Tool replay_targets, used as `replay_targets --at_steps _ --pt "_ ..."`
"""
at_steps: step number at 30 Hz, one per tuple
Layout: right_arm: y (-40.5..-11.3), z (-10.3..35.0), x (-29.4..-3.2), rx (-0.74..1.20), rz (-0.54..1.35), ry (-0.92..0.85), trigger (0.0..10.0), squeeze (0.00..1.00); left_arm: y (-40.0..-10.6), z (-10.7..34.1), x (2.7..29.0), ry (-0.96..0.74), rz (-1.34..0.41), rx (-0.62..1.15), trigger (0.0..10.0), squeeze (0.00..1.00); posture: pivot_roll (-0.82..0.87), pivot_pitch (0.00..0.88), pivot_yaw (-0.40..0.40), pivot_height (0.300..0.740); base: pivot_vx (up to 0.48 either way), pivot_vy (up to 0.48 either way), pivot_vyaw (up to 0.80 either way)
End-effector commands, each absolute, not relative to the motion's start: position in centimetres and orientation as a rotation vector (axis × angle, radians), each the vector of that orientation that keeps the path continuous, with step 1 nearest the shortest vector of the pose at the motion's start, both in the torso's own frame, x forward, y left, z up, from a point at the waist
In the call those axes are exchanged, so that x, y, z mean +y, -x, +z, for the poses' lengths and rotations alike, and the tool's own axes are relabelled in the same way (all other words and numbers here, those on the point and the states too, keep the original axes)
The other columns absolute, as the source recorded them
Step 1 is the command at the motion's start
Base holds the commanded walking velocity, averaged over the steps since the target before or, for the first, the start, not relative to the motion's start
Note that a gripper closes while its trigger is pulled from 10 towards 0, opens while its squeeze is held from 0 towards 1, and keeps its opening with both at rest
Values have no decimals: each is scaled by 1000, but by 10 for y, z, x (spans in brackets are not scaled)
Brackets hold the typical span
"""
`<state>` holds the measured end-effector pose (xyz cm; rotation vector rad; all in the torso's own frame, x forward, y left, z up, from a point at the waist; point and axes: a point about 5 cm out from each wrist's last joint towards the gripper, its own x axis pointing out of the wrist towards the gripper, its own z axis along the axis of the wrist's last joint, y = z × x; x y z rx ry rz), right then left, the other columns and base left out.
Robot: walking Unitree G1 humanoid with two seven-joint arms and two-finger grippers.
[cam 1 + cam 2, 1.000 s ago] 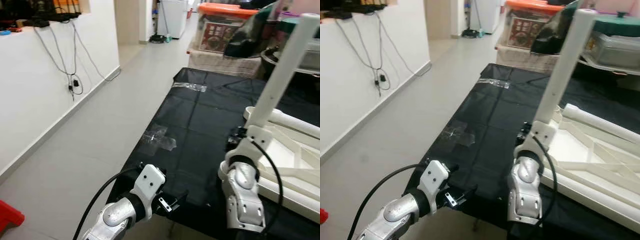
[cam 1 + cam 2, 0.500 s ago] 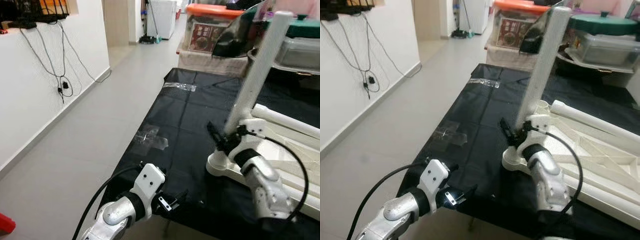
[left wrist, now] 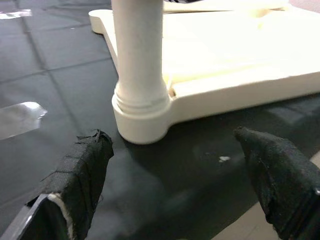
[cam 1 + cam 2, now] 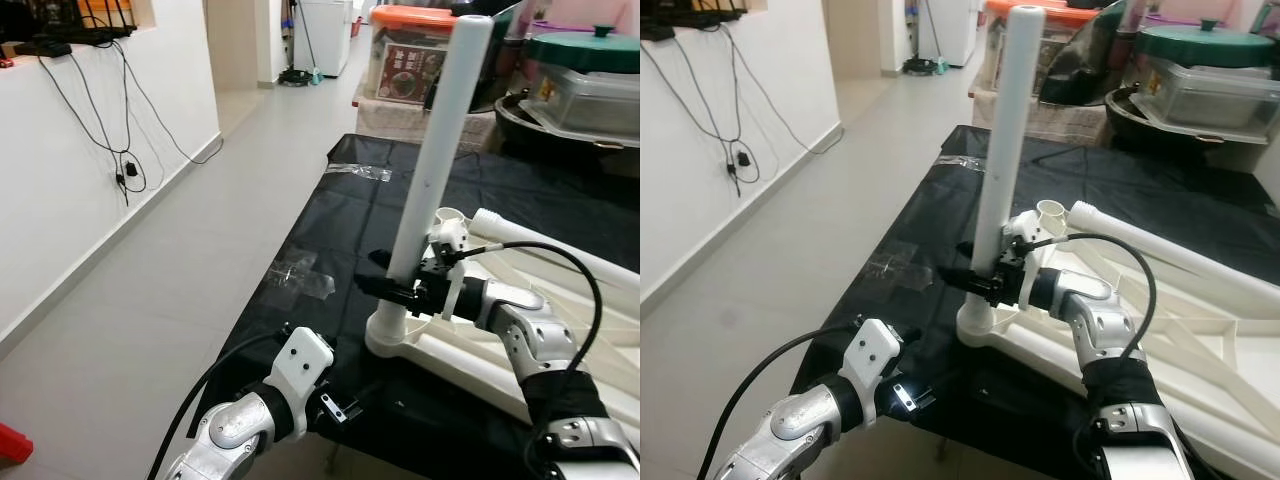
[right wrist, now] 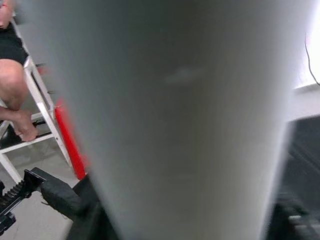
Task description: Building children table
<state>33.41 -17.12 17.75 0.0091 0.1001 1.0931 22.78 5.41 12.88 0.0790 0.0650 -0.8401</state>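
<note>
Left gripper hangs low at the near edge of the black-covered table, fingers spread apart and holding nothing; through my left wrist feed I see both black fingertips framing the base of the white leg without touching it. My right gripper reaches across from the right and is clamped on that white leg just above its socket, so on the right wrist feed I get a blurred pale tube right against the lens.

That leg stands upright in the corner socket of the white tabletop, which lies upside down on the right half of the table, ribs facing up. Another white leg lies flat along the tabletop's far side, beside an open corner socket.

On the black cover, one patch of clear tape sits near the left edge, a second strip near the far left corner.

Left of the table runs pale grey floor up to a white wall with dangling cables. Something red lies on the floor at the near left. Beyond the far edge stand an orange-lidded storage box and a green-lidded container, with a white appliance down the corridor. A person's bare legs show beside a white frame in the right wrist feed.
</note>
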Motion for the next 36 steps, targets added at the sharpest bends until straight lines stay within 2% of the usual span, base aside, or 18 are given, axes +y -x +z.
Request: replay_targets --at_steps 1,4,6,8,10,11,13,14,17,22,25,26,29,30,32,33,35,36 --pt "-332 169 -160 124 1139 3 0 0 -227 124 54 -85 -845 79 10000 0 193 0 -83 740 0 0 0" --pt "-334 168 -160 81 1076 -2 0 0 -226 124 55 -84 -845 80 10000 0 186 0 -79 740 0 0 0" --pt "-339 166 -165 25 872 -7 0 0 -226 124 55 -82 -843 81 10000 0 185 0 -81 740 0 0 0" --pt "-339 166 -165 25 872 -7 0 0 -226 124 55 -82 -843 81 10000 0 185 0 -81 740 0 0 0" --pt "-347 161 -180 2 465 -22 0 0 -226 124 55 -80 -843 81 10000 0 179 0 -75 740 0 0 0" --pt "-347 161 -180 2 465 -22 0 0 -226 124 55 -80 -843 81 10000 0 179 0 -75 740 0 0 0" --pt "-344 157 -195 5 155 -53 0 0 -226 124 55 -80 -842 82 10000 0 169 0 -67 740 0 0 0" --pt "-344 157 -195 5 155 -53 0 0 -226 124 55 -80 -842 82 10000 0 169 0 -67 740 0 0 0" --pt "-313 149 -219 0 -397 -69 0 0 -226 123 56 -79 -840 84 10000 0 155 0 -57 740 0 0 0" --pt "-293 147 -206 -7 -573 -137 0 0 -226 123 56 -80 -840 84 10000 0 159 0 -60 740 0 0 0" --pt "-292 145 -197 -5 -574 -166 0 0 -227 123 56 -81 -840 84 10000 0 162 0 -62 740 0 0 0" --pt "-299 143 -174 -14 -478 -200 1059 0 -227 122 56 -81 -839 85 10000 0 161 0 -61 740 0 0 0" --pt "-299 143 -174 -14 -478 -200 1059 0 -227 122 56 -81 -839 85 10000 0 161 0 -61 740 0 0 0" --pt "-302 142 -166 -21 -439 -200 10000 0 -227 122 56 -81 -839 85 10000 0 160 0 -64 740 0 0 0" --pt "-302 142 -166 -21 -439 -200 10000 0 -227 122 56 -81 -839 85 10000 0 160 0 -64 740 0 0 0" --pt "-303 143 -161 -41 -397 -188 10000 1000 -227 122 56 -81 -839 84 10000 0 160 0 -64 740 0 0 0" --pt "-304 143 -162 -58 -384 -163 10000 1000 -228 122 56 -81 -840 84 10000 0 158 0 -65 740 0 0 0" --pt "-307 144 -165 -86 -322 -168 10000 0 -228 122 56 -81 -840 83 10000 0 158 0 -65 740 0 0 0"
